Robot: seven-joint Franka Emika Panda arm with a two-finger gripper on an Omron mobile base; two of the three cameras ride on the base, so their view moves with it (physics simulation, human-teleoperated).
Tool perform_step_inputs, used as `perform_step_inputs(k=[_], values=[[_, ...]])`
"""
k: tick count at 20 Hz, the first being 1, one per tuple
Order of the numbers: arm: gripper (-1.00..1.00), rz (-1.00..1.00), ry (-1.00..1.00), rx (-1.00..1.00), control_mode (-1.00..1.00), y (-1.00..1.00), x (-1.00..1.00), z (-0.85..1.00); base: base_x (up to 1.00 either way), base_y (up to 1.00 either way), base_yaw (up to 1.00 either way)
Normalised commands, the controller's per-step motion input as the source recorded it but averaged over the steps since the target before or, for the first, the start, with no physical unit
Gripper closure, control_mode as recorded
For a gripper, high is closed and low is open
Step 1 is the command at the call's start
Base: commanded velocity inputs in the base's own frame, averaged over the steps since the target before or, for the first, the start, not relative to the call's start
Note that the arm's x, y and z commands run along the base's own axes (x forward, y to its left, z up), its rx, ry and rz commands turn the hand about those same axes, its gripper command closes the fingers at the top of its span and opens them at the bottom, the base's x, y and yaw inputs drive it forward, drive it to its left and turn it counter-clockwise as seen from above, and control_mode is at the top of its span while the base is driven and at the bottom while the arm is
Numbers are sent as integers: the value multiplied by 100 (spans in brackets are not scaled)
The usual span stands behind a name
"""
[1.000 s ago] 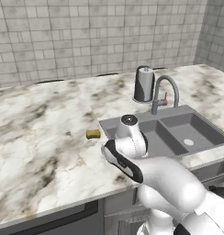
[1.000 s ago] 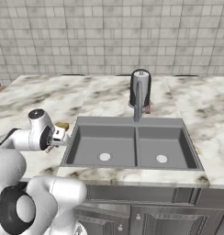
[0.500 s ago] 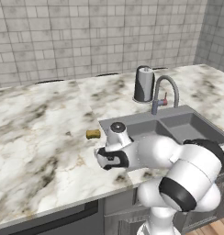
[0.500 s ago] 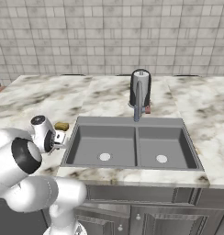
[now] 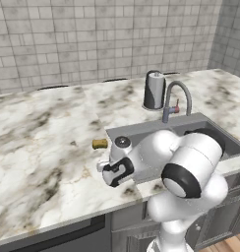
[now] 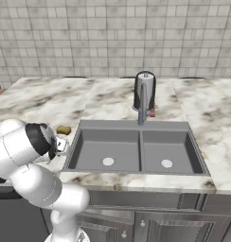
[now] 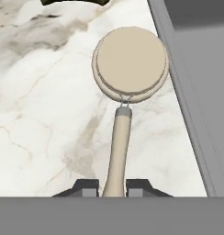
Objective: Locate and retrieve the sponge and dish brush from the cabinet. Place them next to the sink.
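My gripper (image 7: 114, 186) is shut on the cream handle of the dish brush (image 7: 130, 64). The brush's round tan head points away from the hand, low over the marble just left of the sink (image 7: 178, 82). In the left base view the gripper (image 5: 112, 172) hangs over the counter's front part, beside the sink's (image 5: 141, 129) left rim. The yellow-brown sponge (image 5: 99, 143) lies on the marble a little beyond the hand, and the right base view shows the sponge (image 6: 64, 130) left of the sink (image 6: 136, 124). The cabinet is below the sink.
A dark grey kettle (image 5: 154, 90) stands behind the sink next to the curved tap (image 5: 176, 98). Marble counter (image 5: 38, 142) stretches to the left, with a tiled wall behind. The counter's front edge runs close under my arm.
The hand with the brush has come down and towards the counter's front, left of the sink. The arm's elbow has swung in over the basin. The sponge has not moved.
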Motion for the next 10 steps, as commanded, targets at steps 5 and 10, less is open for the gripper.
perform_step_inputs(k=[5,10], values=[[-100,0,1,3,-100,4,14,-18,0,0,0],[-100,0,5,-1,-100,1,0,8,0,0,0]])
